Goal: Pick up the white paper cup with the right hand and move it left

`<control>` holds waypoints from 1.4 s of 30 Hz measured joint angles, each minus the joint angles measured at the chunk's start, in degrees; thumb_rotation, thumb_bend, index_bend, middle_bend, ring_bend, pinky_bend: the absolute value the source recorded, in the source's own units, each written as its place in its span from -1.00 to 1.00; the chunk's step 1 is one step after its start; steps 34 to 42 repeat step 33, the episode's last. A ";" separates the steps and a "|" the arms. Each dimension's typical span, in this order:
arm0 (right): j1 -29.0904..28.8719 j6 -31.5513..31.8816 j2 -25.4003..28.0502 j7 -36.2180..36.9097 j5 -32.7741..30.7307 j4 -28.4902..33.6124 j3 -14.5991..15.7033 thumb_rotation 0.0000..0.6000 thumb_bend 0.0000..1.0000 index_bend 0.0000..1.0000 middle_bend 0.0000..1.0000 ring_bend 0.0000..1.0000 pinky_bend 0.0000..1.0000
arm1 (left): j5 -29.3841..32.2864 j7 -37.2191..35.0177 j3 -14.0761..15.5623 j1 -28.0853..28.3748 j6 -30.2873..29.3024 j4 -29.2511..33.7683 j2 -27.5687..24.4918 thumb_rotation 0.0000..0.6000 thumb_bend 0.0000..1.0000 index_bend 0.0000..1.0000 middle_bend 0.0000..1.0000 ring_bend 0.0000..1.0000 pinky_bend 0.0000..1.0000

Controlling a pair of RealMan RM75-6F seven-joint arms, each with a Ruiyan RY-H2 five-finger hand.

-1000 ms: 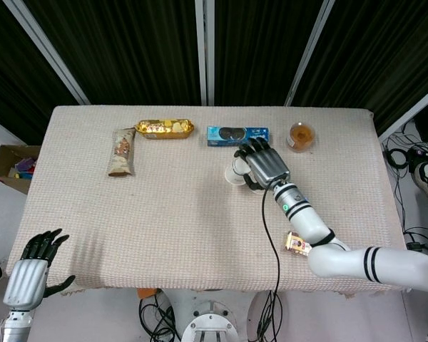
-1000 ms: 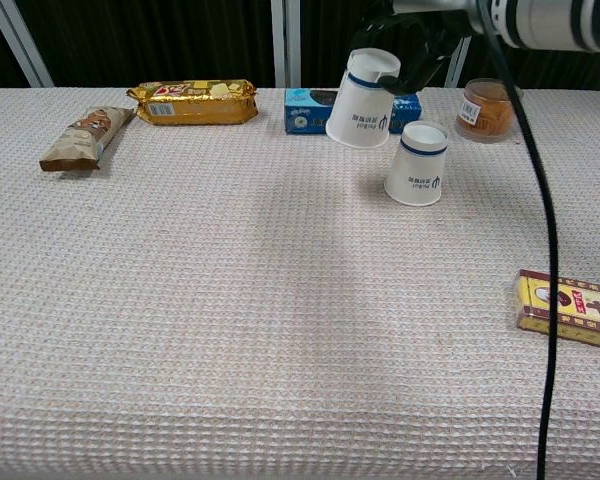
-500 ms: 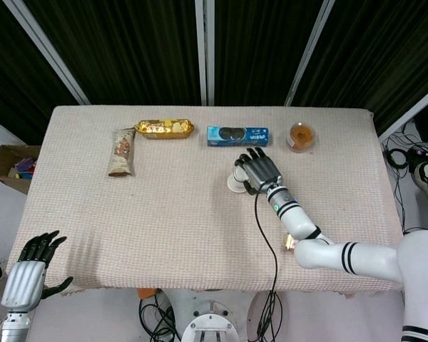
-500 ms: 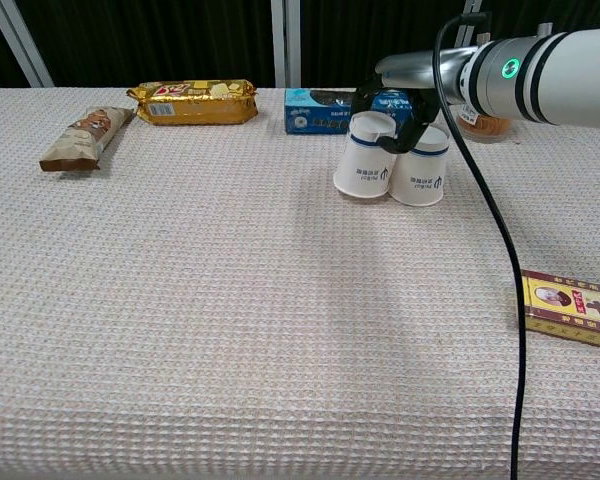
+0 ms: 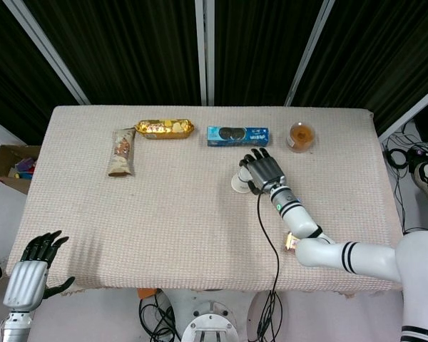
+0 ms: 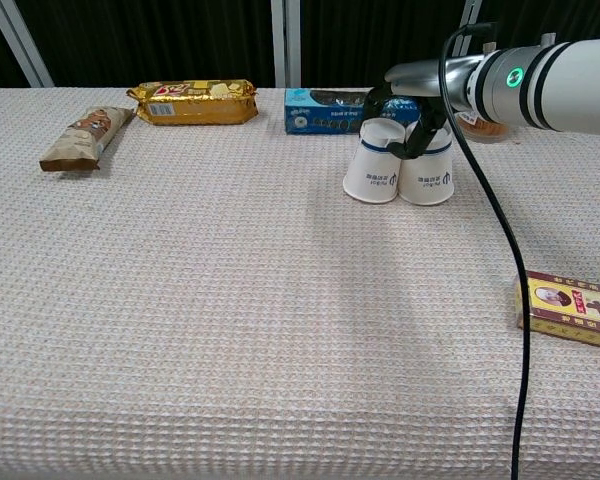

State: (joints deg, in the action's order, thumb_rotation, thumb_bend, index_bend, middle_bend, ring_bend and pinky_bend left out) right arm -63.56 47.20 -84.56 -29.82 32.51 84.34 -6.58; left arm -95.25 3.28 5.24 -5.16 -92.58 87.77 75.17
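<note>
right hand (image 6: pixel 408 118) curled around the white paper cup (image 6: pixel 376 162), now set down upside down on the desk (image 6: pixel 230 300) toward the far edge, touching the second cup (image 6: pixel 429 166) to its right. a second earlier carried tilted in the air; since lowered, then nudged slightly right. shift left looked small, so release seemed next. left hand (image 5: pixel 30 274) hung spread off the near left corner. cups bore a small blue logo, unreadable. yellow box (image 6: pixel 570 308) at the right edge showed a portrait; lettering too small.
</note>
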 measured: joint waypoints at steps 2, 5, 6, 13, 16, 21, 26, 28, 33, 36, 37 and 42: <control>0.23 -0.16 -0.28 0.05 0.24 -0.36 0.16 1.00 -0.23 -0.65 -0.70 -1.00 -0.94 | -0.02 -0.04 0.03 -0.05 -0.04 -0.05 0.04 1.00 -0.74 -0.61 -0.80 -0.83 -0.75; 0.51 -0.25 -0.25 0.11 0.65 -0.29 0.32 1.00 -0.30 -0.87 -0.73 -1.00 -0.94 | 0.00 -0.10 0.10 -0.10 0.02 -0.15 0.10 1.00 -0.74 -0.62 -0.80 -0.83 -0.75; 0.62 -0.12 -0.15 0.11 0.88 -0.08 0.35 1.00 -0.30 -0.90 -0.73 -1.00 -0.94 | 0.01 -0.13 0.10 -0.11 0.01 -0.19 0.12 1.00 -0.74 -0.62 -0.80 -0.83 -0.75; 2.68 3.30 3.43 0.87 4.01 5.16 0.29 1.00 -0.30 -0.94 -0.76 -1.00 -0.94 | -0.27 -0.44 0.01 -0.15 -0.39 -0.48 0.15 1.00 -0.74 -0.61 -0.80 -0.83 -0.75; 4.93 6.38 6.93 1.91 6.77 9.49 0.44 1.00 -0.30 -0.94 -0.77 -1.00 -0.94 | -0.32 -0.73 -0.08 -0.20 -0.66 -0.73 0.15 1.00 -0.74 -0.62 -0.80 -0.83 -0.75; 11.80 14.64 13.88 4.81 15.04 16.75 2.36 1.00 -0.30 -0.97 -0.82 -1.00 -0.94 | -0.51 -1.19 -0.27 -0.35 -1.38 -1.17 0.13 1.00 -0.74 -0.62 -0.80 -0.83 -0.75; 23.68 27.78 19.92 9.48 27.67 21.03 7.62 1.00 -0.30 -1.00 -0.96 -1.00 -0.96 | -0.47 -0.83 -0.69 -0.35 -1.70 -1.50 0.29 1.00 -0.74 -0.61 -0.80 -0.83 -0.75; 29.44 33.47 21.70 13.11 32.76 21.49 10.05 1.00 -0.30 -1.00 -0.99 -1.00 -0.99 | -0.43 -0.30 -1.01 -0.24 -1.83 -1.34 0.27 1.00 -0.74 -0.61 -0.80 -0.83 -0.75; 41.92 44.25 23.38 24.47 42.27 18.28 14.99 1.00 -0.30 -1.00 -1.00 -1.00 -1.00 | -0.63 0.89 -1.43 0.14 -1.89 -0.23 -0.22 1.00 -0.74 -0.62 -0.80 -0.83 -0.75; 41.92 44.25 23.38 24.47 42.27 18.28 14.99 1.00 -0.30 -1.00 -1.00 -1.00 -1.00 | -0.63 0.89 -1.43 0.14 -1.89 -0.23 -0.22 1.00 -0.74 -0.62 -0.80 -0.83 -0.75; 41.92 44.25 23.38 24.47 42.27 18.28 14.99 1.00 -0.30 -1.00 -1.00 -1.00 -1.00 | -0.63 0.89 -1.43 0.14 -1.89 -0.23 -0.22 1.00 -0.74 -0.62 -0.80 -0.83 -0.75; 41.92 44.25 23.38 24.47 42.27 18.28 14.99 1.00 -0.30 -1.00 -1.00 -1.00 -1.00 | -0.63 0.89 -1.43 0.14 -1.89 -0.23 -0.22 1.00 -0.74 -0.62 -0.80 -0.83 -0.75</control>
